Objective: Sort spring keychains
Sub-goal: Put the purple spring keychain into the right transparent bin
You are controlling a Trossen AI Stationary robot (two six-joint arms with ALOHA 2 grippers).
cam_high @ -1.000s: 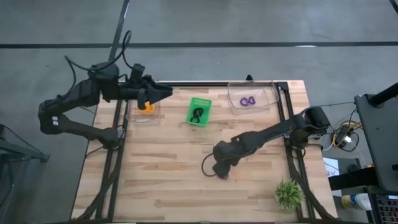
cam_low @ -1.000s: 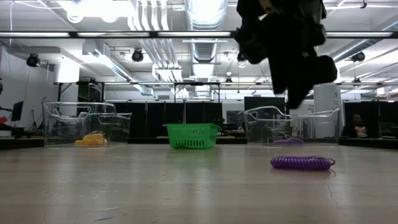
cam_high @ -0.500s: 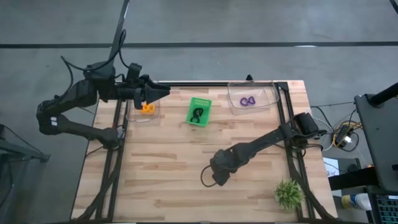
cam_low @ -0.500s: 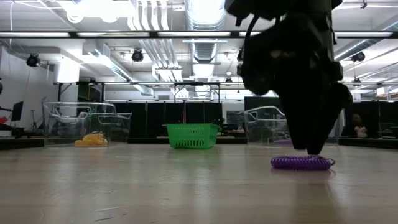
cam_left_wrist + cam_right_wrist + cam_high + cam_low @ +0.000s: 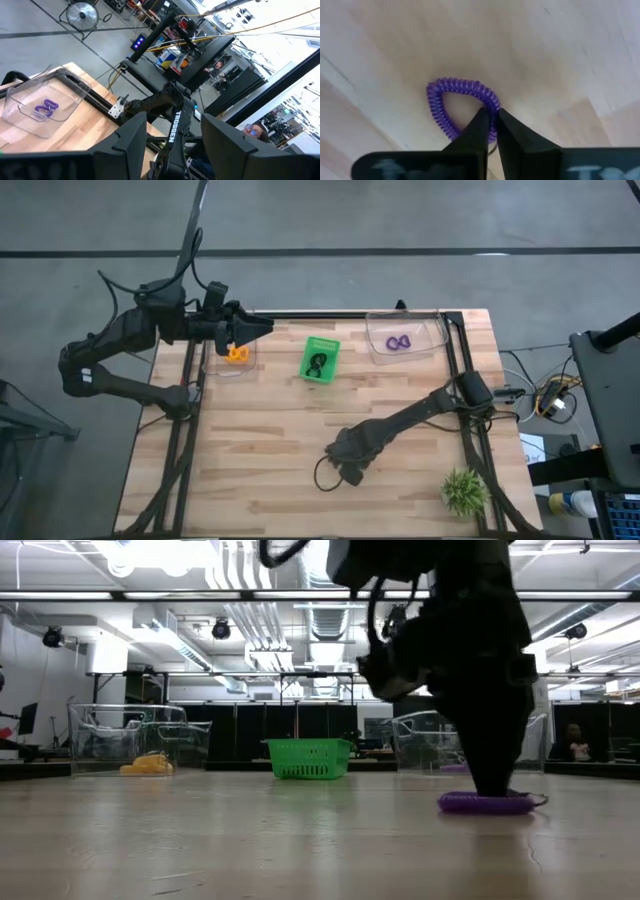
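Observation:
A purple spring keychain (image 5: 434, 107) lies flat on the wooden table (image 5: 250, 440), and it also shows in the low view (image 5: 470, 804). My right gripper (image 5: 492, 112) stands over it near the table's middle front (image 5: 347, 470), shut on its coil. In the high view the gripper hides it. My left gripper (image 5: 258, 328) hovers open and empty (image 5: 175, 119) by the far-left clear bin (image 5: 222, 364), which holds an orange keychain (image 5: 236, 353). A green basket (image 5: 320, 360) holds a black keychain. The far-right clear bin (image 5: 420, 330) holds purple keychains (image 5: 399, 342). My right gripper pinches one side of the purple loop's coil (image 5: 492, 104) between its two fingertips. The fingers (image 5: 490, 775) come from above, pointing down, and lie across the cord. The keychain lies flat on the table.
A spiky green plant (image 5: 465, 491) stands at the near right corner. Black frame rails run along the table's left and right sides and its far edge. Bare wood lies between the bins and the near edge.
My right gripper has moved toward the table's near edge and come down onto the purple keychain, which stays flat on the table.

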